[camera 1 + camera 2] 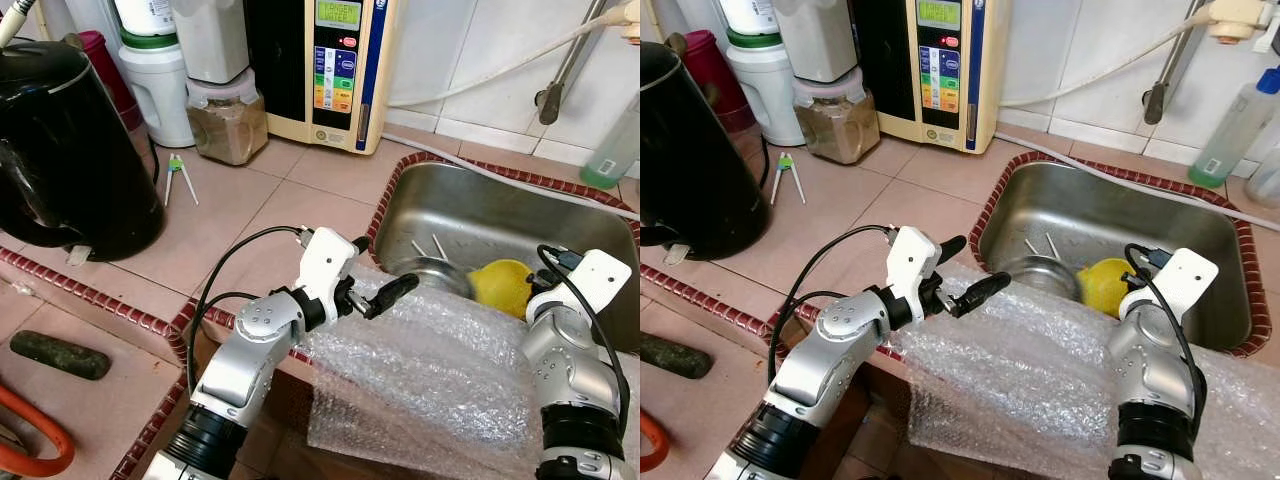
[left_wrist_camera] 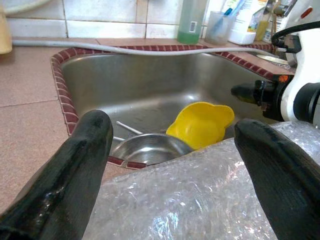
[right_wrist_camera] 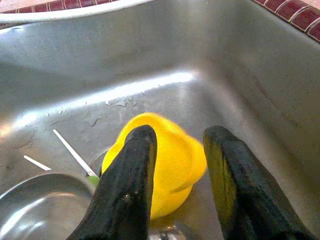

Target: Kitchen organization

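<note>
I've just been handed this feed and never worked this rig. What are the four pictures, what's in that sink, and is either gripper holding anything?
The two wide pictures come from the robot's head camera, looking down at a tiled kitchen counter and a steel sink. The other two come from cameras on its wrists, looking along each gripper's two black fingers.

In the sink lie a yellow cup, tipped on its side, a metal bowl and some thin sticks. A sheet of bubble wrap drapes over the sink's near edge.

The left gripper hovers open above the bubble wrap, holding nothing. The right gripper is down in the sink, open, with the cup seen between its fingers, not yet gripped.
</note>
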Controlling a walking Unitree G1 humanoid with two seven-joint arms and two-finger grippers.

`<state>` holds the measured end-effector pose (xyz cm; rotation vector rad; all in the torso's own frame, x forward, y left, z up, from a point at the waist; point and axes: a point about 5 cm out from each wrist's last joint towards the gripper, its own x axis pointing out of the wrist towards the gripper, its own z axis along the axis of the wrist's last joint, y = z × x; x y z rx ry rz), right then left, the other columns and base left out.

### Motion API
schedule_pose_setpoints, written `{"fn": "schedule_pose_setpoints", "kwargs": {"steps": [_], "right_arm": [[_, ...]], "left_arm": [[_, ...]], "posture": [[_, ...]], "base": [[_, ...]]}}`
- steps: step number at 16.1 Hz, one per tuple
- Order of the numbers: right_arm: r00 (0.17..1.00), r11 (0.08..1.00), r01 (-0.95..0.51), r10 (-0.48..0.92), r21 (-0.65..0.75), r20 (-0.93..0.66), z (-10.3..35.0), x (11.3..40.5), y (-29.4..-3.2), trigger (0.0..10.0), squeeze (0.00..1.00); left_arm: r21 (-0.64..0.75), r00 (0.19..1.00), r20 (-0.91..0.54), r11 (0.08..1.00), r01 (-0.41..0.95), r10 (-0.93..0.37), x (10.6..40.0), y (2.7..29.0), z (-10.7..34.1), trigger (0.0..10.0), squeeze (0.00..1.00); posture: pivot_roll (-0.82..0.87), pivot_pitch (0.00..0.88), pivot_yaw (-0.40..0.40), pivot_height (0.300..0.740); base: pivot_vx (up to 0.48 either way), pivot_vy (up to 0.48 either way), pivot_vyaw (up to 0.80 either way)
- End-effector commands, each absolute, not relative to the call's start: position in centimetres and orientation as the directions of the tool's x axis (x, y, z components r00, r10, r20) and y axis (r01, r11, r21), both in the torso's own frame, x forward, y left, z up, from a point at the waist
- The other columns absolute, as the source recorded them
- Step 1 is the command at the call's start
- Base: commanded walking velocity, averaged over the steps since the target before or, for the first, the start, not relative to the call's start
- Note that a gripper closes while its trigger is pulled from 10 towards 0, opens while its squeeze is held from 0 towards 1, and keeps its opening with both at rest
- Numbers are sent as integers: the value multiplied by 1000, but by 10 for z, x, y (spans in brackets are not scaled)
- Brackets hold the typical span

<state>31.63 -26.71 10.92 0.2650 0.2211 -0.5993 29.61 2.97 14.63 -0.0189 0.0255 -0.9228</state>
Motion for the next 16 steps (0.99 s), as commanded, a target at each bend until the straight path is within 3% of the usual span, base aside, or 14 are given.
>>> {"fn": "schedule_pose_setpoints", "kwargs": {"steps": [1,4,6,12,15,16], "right_arm": [[802,806,570,-502,161,-324,99,315,-265,10000,1000],[901,900,419,-396,119,-177,121,326,-246,10000,1000],[957,952,291,-289,96,-35,146,332,-229,10000,1000],[985,996,81,-87,44,150,171,320,-208,10000,1000],[982,998,55,-46,-40,185,177,307,-212,10000,1000],[974,995,74,-57,-69,217,185,301,-221,10000,1000]], "left_arm": [[-16,602,-10,602,798,-798,294,28,148,10000,1000],[-10,666,50,667,745,-744,299,32,155,10000,1000],[-4,719,166,728,685,-675,306,41,174,10000,1000],[36,793,271,829,558,-545,311,63,187,10000,1000],[53,825,285,868,494,-487,307,83,187,10000,1000],[49,862,298,908,415,-410,305,101,186,10000,1000]], "posture": [[23,99,-3,740],[24,99,-6,740],[20,91,-13,740],[27,64,-10,740],[28,64,-8,740],[30,65,-7,740]], "base": [[0,0,0],[0,0,0],[0,0,0],[0,0,0],[0,0,0],[0,0,0]]}}
